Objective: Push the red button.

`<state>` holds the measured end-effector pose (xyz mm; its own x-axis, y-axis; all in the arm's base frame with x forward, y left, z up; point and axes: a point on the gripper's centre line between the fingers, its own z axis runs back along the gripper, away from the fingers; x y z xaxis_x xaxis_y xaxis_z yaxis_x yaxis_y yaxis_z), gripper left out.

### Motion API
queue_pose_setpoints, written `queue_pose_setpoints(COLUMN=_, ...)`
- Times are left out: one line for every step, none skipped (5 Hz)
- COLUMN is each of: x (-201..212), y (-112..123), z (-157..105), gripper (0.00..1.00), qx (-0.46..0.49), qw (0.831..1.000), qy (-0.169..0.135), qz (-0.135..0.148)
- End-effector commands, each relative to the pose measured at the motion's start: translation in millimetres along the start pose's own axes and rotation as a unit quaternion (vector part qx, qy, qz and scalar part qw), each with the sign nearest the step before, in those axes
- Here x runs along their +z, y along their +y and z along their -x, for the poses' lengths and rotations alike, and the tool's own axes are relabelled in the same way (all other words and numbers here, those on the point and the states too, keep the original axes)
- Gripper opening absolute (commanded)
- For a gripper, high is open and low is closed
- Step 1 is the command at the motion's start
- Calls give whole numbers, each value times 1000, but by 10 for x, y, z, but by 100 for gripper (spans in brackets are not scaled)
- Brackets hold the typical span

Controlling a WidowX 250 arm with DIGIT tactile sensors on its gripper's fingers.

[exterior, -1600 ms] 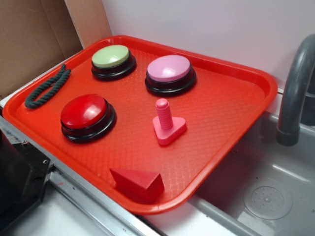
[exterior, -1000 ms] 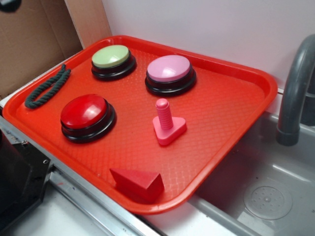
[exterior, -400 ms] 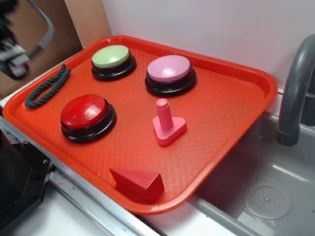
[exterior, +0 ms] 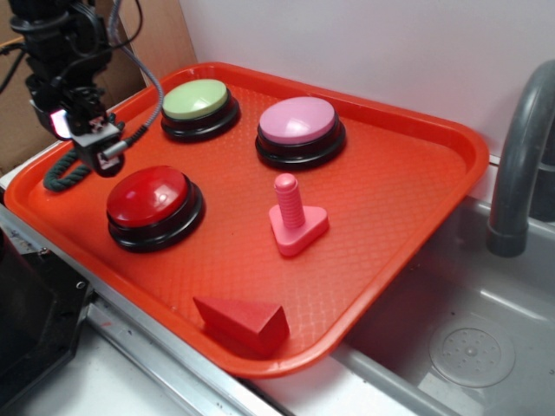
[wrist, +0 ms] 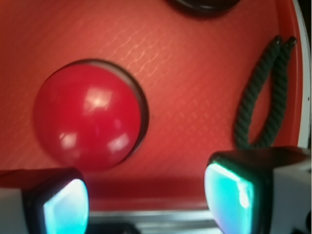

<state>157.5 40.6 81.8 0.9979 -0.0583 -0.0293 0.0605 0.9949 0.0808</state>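
Note:
The red button [exterior: 149, 197], a glossy dark-red dome on a black base, sits at the front left of the red tray [exterior: 408, 186]. In the wrist view the button [wrist: 87, 119] lies left of centre, beyond the fingertips. My gripper [exterior: 97, 152] hangs above the tray's left side, behind and left of the button, not touching it. Its jaws stand wide apart and empty, also in the wrist view [wrist: 146, 202].
On the tray are a green-domed button [exterior: 198, 106], a pink-domed button [exterior: 299, 128], a pink peg on a triangular base [exterior: 293, 217], a red wedge block [exterior: 244, 323] and a dark green rope loop [exterior: 65, 171]. A sink [exterior: 468, 338] and grey faucet [exterior: 519, 165] are at right.
The arm has come in from the upper left and dropped toward the tray, now hanging over its left side near the red button. Nothing on the tray has moved.

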Motion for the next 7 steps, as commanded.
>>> queue_pose_setpoints(x=-213, y=-7, z=-256, gripper=100, qx=35, qw=999, qy=-31, qz=17)
queue_pose_setpoints(x=-284, y=-98, z=-354, gripper=100, qx=34, qw=999, qy=-28, qz=19)
queue_pose_setpoints(x=-335, y=-133, z=-386, gripper=100, qx=28, qw=999, qy=-21, qz=28)
queue_pose_setpoints(x=-384, y=-118, z=-362, gripper=100, qx=31, qw=998, qy=-20, qz=46)
queue_pose_setpoints(x=-202, y=-90, z=-328, gripper=100, qx=43, qw=998, qy=-28, qz=47)
queue_pose_setpoints(x=73, y=-59, z=-238, gripper=100, qx=64, qw=996, qy=-41, qz=43)
queue_pose_setpoints(x=337, y=-45, z=-149, gripper=100, qx=67, qw=995, qy=-37, qz=56)
